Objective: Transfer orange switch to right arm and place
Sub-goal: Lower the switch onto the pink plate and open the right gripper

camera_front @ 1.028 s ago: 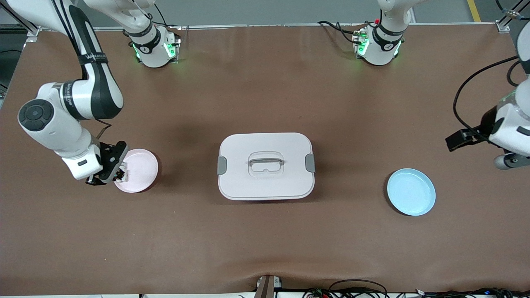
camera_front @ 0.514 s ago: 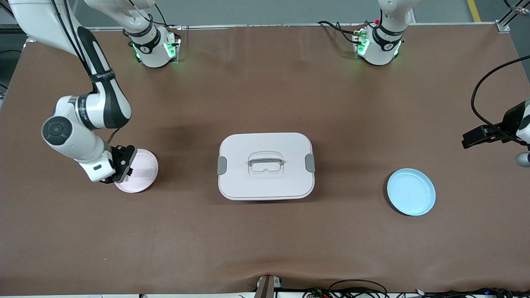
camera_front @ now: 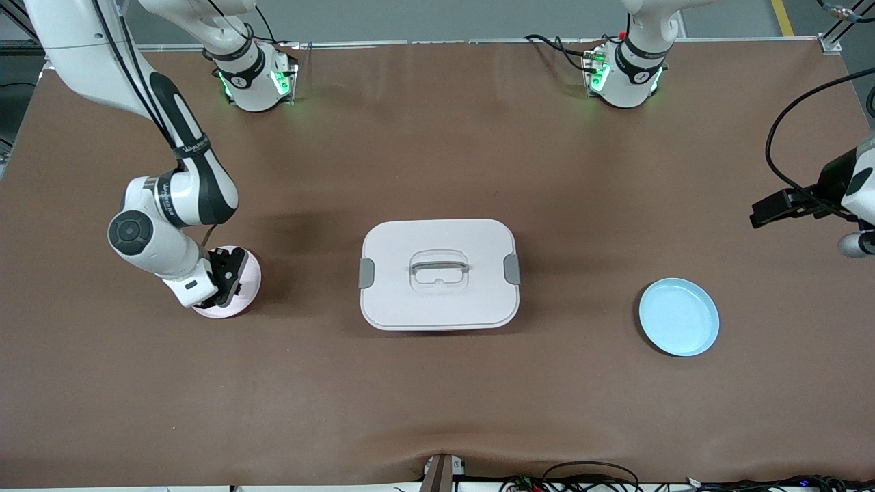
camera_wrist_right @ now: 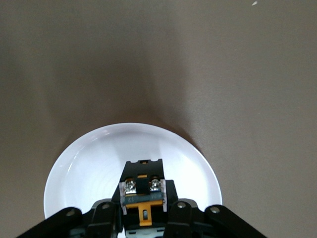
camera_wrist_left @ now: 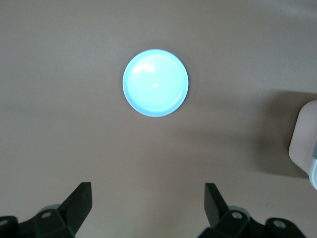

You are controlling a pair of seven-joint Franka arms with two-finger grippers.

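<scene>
The orange switch [camera_wrist_right: 142, 191], a small black block with an orange centre and two screws, sits between my right gripper's fingers [camera_wrist_right: 181, 213]. My right gripper [camera_wrist_right: 143, 210] is shut on it and holds it low over the pink plate [camera_wrist_right: 89, 168]. In the front view the right gripper [camera_front: 229, 280] covers part of the pink plate [camera_front: 250, 273] at the right arm's end of the table, and the switch is hidden. My left gripper [camera_wrist_left: 148, 196] is open and empty, up in the air by the table edge at the left arm's end [camera_front: 854, 242].
A white lidded box [camera_front: 438, 273] with a handle stands at the table's middle; its corner shows in the left wrist view [camera_wrist_left: 304, 144]. An empty light blue plate [camera_front: 679, 316] lies toward the left arm's end and shows in the left wrist view [camera_wrist_left: 155, 83].
My right gripper has come down lower and moved over the pink plate's middle with the switch in it. The left arm has shifted a little at the table's edge.
</scene>
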